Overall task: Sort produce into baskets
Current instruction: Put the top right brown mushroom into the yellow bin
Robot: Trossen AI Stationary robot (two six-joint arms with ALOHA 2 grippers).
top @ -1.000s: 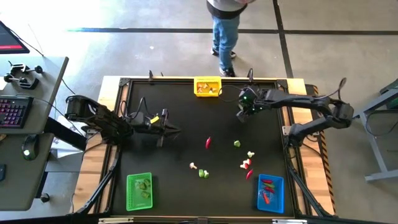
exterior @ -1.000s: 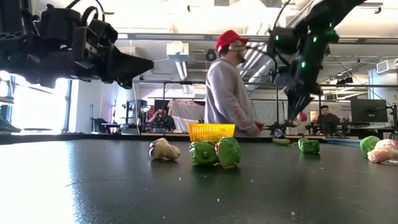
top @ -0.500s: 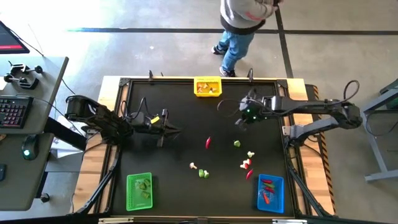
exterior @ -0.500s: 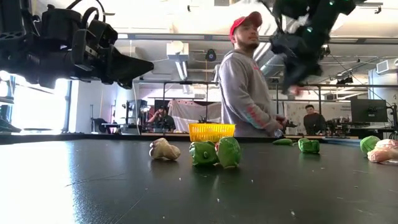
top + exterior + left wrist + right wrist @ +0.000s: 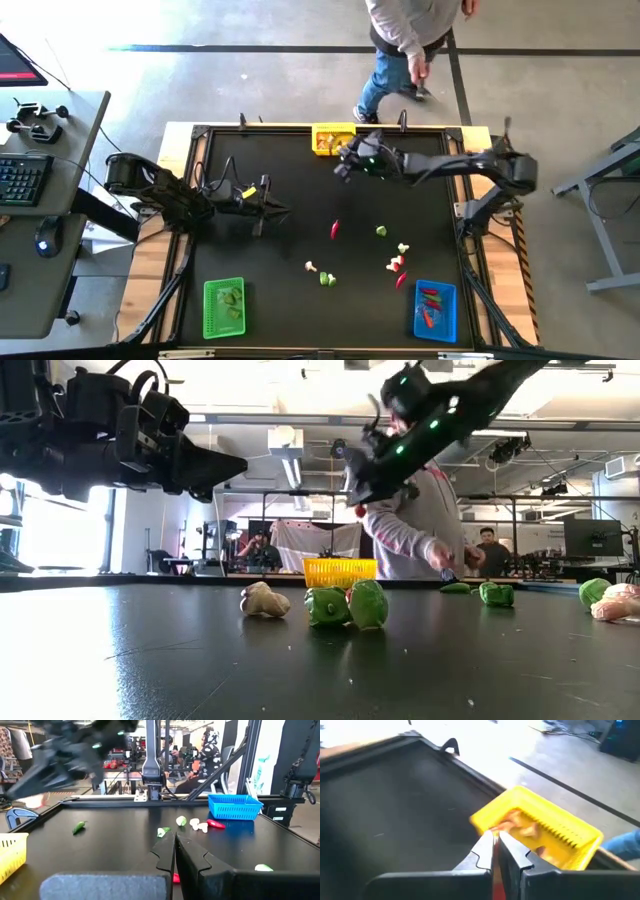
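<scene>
Red piece: we see a small red bit pinched between the closed fingers of the right gripper (image 5: 345, 166), raised above the table.
Right gripper: just beside the yellow basket (image 5: 333, 138) at the far edge; whitish-tan pieces (image 5: 522, 827) lie inside it.
Left gripper (image 5: 287, 208): fingers pressed together, holding nothing, waiting over the table's left half.
Loose produce: red chili (image 5: 335, 229), green piece (image 5: 381, 231) mid-table.
Other baskets: green basket (image 5: 224, 307), blue basket (image 5: 434, 309) at near corners.
Person (image 5: 408, 30): standing beyond the table.
</scene>
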